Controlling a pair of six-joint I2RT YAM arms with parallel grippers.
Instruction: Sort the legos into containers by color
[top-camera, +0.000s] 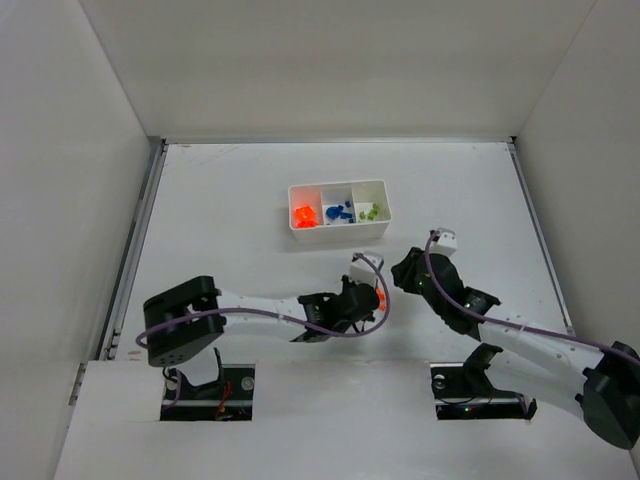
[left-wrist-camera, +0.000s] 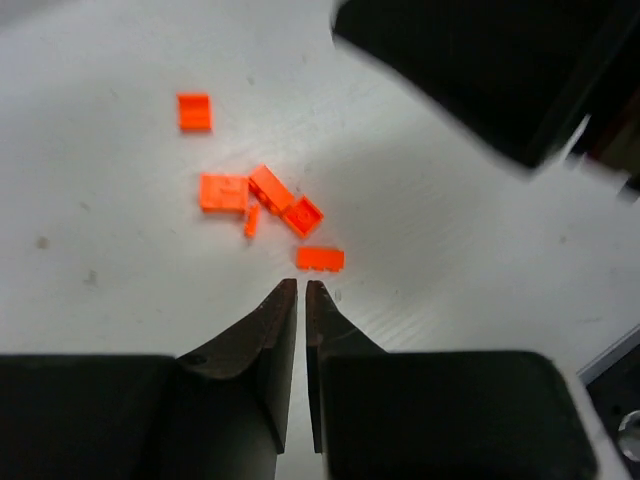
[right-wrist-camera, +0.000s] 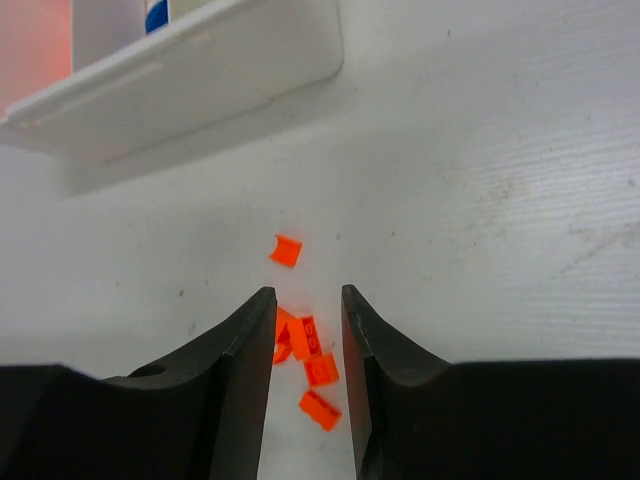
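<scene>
Several loose orange bricks (left-wrist-camera: 265, 198) lie in a small pile on the table, with one more (left-wrist-camera: 320, 259) just beyond my left gripper's tips and one (left-wrist-camera: 194, 111) farther off. My left gripper (left-wrist-camera: 301, 286) is shut and empty, right behind that pile (top-camera: 381, 298). My right gripper (right-wrist-camera: 305, 296) is open, its jaws in the air off to the right of the same orange bricks (right-wrist-camera: 312, 342); a curved orange piece (right-wrist-camera: 286, 250) lies just ahead. The white tray (top-camera: 338, 187) holds orange, blue and green bricks in its left, middle and right compartments.
The two grippers, left (top-camera: 372, 292) and right (top-camera: 404, 270), are close together in front of the tray. The tray's near wall (right-wrist-camera: 200, 75) shows at the top left of the right wrist view. The right arm's dark body (left-wrist-camera: 500, 70) looms over the left wrist view.
</scene>
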